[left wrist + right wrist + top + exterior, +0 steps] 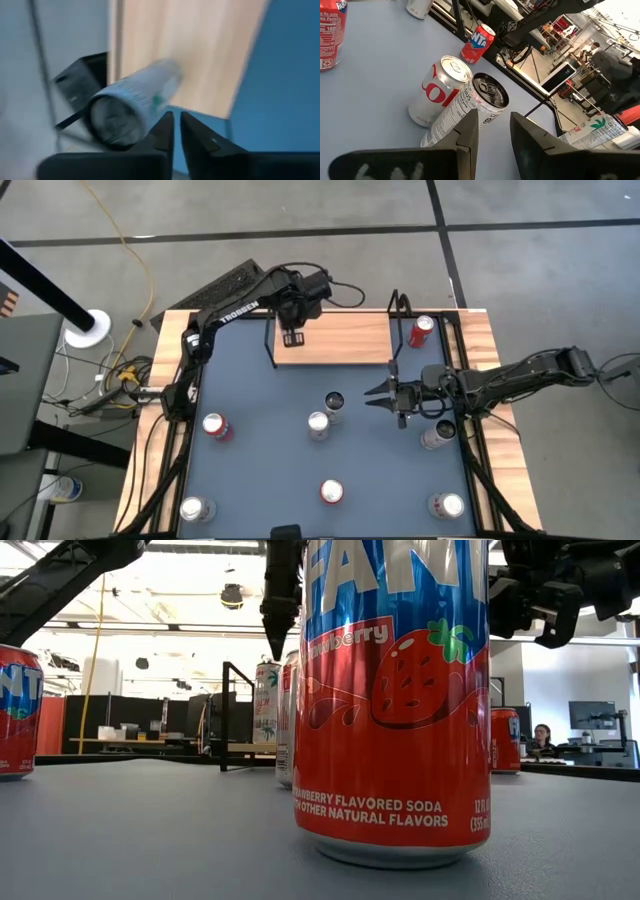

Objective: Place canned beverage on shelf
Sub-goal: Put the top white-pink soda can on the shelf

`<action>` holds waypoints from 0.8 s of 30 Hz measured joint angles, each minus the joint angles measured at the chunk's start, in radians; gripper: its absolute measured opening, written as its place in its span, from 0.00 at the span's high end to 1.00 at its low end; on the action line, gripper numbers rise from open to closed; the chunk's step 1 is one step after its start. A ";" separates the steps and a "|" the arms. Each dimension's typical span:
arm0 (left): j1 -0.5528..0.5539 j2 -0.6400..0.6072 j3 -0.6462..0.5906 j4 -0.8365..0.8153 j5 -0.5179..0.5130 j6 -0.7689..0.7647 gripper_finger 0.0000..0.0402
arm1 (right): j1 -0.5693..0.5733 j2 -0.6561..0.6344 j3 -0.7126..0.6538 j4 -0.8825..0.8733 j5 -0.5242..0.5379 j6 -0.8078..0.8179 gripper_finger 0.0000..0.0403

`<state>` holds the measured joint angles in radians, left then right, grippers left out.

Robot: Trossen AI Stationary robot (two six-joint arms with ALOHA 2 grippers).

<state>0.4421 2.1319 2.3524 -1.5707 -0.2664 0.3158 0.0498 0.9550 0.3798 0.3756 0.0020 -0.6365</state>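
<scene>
The shelf (340,340), a light-wood board on a black wire frame, stands at the table's far edge. A white canned beverage (135,102) stands upright near the board's left end; it also shows in the low view (265,700) and the right wrist view (592,131). My left gripper (291,337) hangs shut right over it, pointing steeply down, its fingertips (176,125) beside the can's top. My right gripper (372,394) hovers open and empty over the table's right half, pointing left at two cans (465,105).
Several more cans stand on the blue table top: a red one (421,330) beside the shelf's right end, two at mid-table (325,413), a red one (215,425) at the left, one under the right arm (437,432), and others (331,492) near the front edge.
</scene>
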 joint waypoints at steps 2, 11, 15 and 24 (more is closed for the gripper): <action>-0.013 0.000 0.000 0.000 -0.014 0.003 0.99 | 0.000 0.000 0.000 0.000 0.000 0.000 0.73; -0.085 0.013 -0.073 0.012 -0.125 0.060 1.00 | 0.000 0.000 0.000 0.000 0.000 0.000 0.73; -0.087 0.015 -0.128 0.018 -0.199 0.093 1.00 | 0.000 0.000 0.000 0.000 0.000 0.000 0.73; -0.045 0.014 -0.211 0.104 -0.220 0.147 1.00 | 0.000 0.000 0.000 -0.005 -0.001 0.000 0.73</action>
<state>0.3969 2.1464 2.1417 -1.4667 -0.4860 0.4633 0.0502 0.9554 0.3801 0.3702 0.0013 -0.6365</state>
